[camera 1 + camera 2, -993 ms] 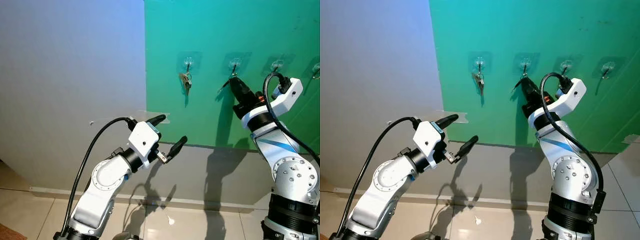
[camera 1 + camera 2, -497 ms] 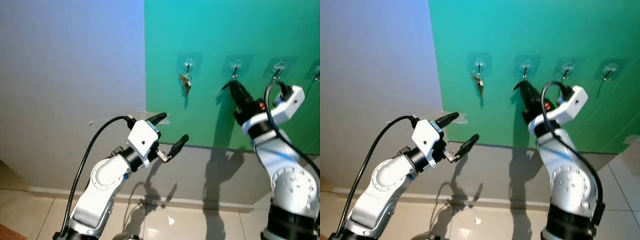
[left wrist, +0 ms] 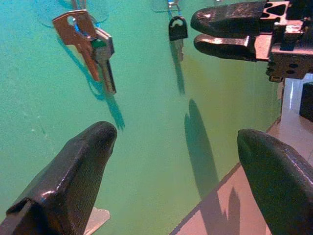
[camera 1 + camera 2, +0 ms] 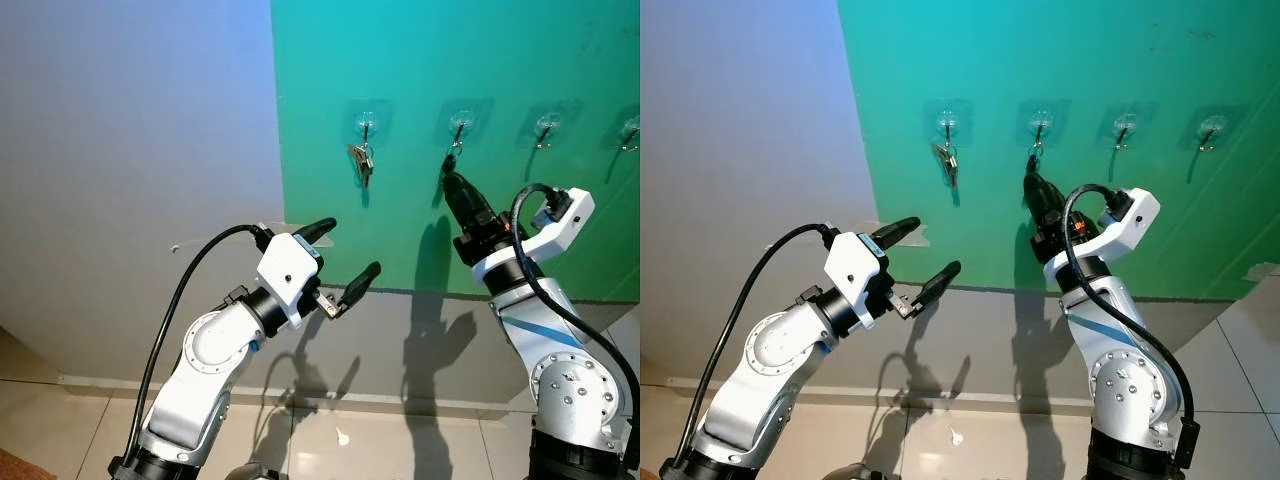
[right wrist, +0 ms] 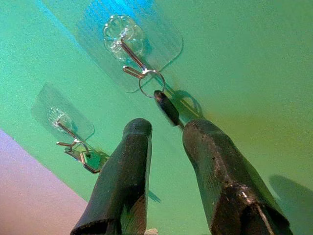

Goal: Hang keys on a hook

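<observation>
The black key (image 5: pixel 167 107) hangs on the hook (image 5: pixel 131 58), top middle of the frame. The right claw (image 5: pixel 164 128) sits just below, fingers apart, holding nothing. The left claw (image 4: pixel 345 260) is wide apart.

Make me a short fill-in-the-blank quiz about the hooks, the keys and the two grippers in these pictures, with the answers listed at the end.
1. The hooks are stuck on the ____ part of the wall.
2. The black-headed key hangs from its hook by a metal ____.
3. The right gripper sits just below that key, with its fingers slightly ____.
4. The left gripper holds ____ between its wide-open fingers.

Answers: green; ring; apart; nothing
</observation>
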`<state>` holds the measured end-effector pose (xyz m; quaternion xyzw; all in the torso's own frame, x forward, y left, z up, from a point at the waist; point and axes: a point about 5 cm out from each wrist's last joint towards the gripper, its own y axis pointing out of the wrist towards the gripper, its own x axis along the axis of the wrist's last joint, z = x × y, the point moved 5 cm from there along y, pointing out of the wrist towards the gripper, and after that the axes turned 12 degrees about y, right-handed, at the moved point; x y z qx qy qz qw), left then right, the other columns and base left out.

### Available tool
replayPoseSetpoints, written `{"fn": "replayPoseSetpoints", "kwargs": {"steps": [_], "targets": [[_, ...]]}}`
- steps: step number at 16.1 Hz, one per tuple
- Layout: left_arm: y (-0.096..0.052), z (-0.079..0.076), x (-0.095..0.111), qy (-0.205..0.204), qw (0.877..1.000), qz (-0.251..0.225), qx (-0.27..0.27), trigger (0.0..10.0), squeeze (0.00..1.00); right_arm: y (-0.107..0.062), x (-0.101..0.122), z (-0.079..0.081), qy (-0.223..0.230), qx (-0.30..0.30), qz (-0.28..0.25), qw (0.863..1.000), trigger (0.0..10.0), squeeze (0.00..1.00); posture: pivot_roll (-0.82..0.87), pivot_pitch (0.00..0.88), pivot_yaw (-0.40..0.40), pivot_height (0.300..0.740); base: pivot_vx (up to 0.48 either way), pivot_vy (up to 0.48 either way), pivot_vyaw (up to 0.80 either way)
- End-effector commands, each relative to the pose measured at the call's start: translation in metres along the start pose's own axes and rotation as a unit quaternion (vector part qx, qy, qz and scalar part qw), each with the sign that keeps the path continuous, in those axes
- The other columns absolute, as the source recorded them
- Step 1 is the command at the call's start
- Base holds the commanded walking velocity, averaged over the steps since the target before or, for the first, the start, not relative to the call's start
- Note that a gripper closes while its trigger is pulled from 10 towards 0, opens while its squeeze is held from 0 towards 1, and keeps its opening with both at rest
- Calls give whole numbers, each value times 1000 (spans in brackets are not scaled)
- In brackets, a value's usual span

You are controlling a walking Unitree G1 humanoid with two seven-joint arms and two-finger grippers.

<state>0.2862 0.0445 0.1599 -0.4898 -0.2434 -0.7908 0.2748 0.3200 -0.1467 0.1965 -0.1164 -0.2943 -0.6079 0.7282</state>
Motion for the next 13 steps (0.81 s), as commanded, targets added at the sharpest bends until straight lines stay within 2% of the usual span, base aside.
{"fn": "replayPoseSetpoints", "kwargs": {"steps": [1,2,4,5,7,11,13], "targets": [[0,6,2,6,1000,-3,13,10000,0,-1,5,8,-4,20,-9,1000,10000,0,-45,0,-12,718,0,0,0],[1,11,2,11,999,2,34,10000,0,-2,5,9,-9,26,-7,1000,10000,0,-39,0,-24,718,0,0,0],[-1,34,-10,16,994,42,102,10000,0,1,-3,15,-14,24,-4,1000,10000,0,-48,0,-10,718,0,0,0],[-2,37,-11,16,993,44,111,10000,0,1,-5,16,-13,25,-3,1000,10000,0,-48,0,-10,718,0,0,0],[-5,53,-11,20,989,41,138,10000,0,-7,-12,25,-6,32,-1,999,10000,0,-65,0,39,718,0,0,-628],[-11,71,-13,28,983,51,173,10000,0,-13,-13,28,-24,22,-6,999,10000,0,-101,0,54,718,0,0,-800],[-21,84,-27,14,974,84,210,10000,0,-18,-25,7,-107,-13,29,994,10000,0,-71,0,37,718,0,0,-800]]}}
